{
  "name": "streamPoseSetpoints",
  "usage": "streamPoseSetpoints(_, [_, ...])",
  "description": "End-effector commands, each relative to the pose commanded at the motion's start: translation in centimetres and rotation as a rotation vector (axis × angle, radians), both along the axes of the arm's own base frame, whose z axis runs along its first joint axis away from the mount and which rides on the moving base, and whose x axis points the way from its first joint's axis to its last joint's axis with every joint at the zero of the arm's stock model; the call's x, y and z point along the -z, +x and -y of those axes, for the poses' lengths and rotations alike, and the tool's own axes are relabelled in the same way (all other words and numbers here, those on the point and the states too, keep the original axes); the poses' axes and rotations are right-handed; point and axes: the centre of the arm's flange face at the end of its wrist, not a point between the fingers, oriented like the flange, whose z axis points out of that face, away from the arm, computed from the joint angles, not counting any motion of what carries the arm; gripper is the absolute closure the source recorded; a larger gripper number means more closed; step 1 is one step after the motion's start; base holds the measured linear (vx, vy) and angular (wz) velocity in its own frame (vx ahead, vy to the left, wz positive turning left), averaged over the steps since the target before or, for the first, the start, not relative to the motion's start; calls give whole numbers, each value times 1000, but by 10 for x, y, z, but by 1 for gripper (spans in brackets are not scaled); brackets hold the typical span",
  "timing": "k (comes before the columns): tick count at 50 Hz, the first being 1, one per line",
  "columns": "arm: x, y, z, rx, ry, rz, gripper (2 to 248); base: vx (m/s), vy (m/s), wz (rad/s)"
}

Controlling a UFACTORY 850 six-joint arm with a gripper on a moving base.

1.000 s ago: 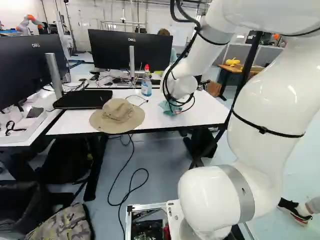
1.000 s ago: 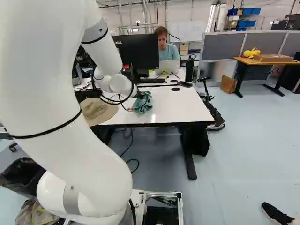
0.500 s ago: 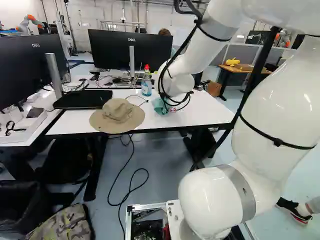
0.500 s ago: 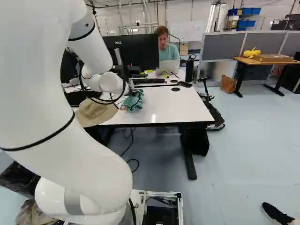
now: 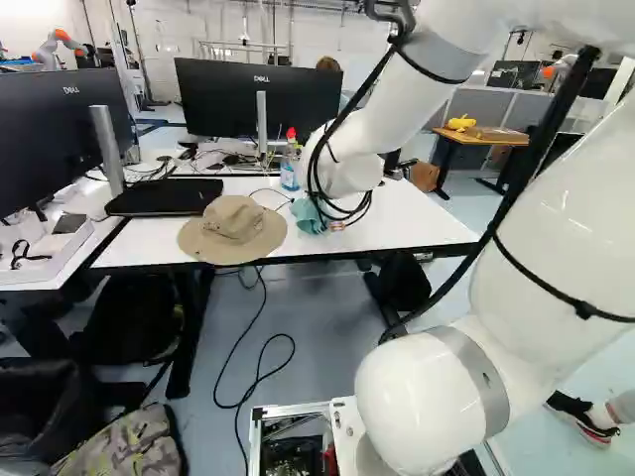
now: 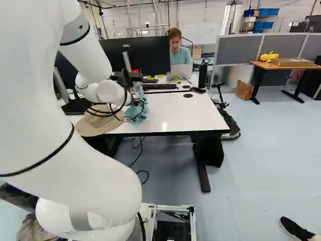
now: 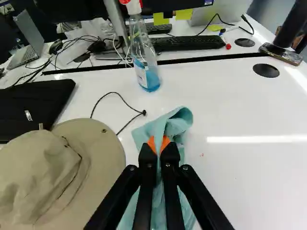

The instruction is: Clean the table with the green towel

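Note:
At the table, the gripper (image 6: 134, 102) is partly hidden by its cables in the right base view. In the wrist view the gripper (image 7: 159, 145) is shut on the green towel (image 7: 180, 125), its orange pads pinching a fold from both sides. The bunched cloth, also showing as the towel (image 5: 309, 215) in the left base view, hangs down against the white table (image 7: 240, 167). A small red mark (image 7: 201, 155) lies on the table beside the towel.
The tan hat (image 7: 41, 177) sits close beside the gripper. A spray bottle (image 7: 145, 62) stands ahead, with a black cable (image 7: 125, 101) nearer. A black case (image 5: 164, 196) lies beyond the hat. Monitors (image 5: 260, 99) stand behind. Another robot (image 5: 58, 45) is far off.
The arm has swung leftward over the table, carrying the towel with it closer to the hat and the bottle. The base has stayed put.

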Motion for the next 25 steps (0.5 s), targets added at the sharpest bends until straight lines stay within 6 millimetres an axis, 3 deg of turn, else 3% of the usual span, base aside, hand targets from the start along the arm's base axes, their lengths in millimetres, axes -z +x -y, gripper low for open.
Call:
streamPoseSetpoints(10, [1, -20, 1, -7, 1, 3, 225, 0, 0, 0])
streamPoseSetpoints(25, [1, -21, 1, -1, 5, 1, 225, 0, 0, 0])
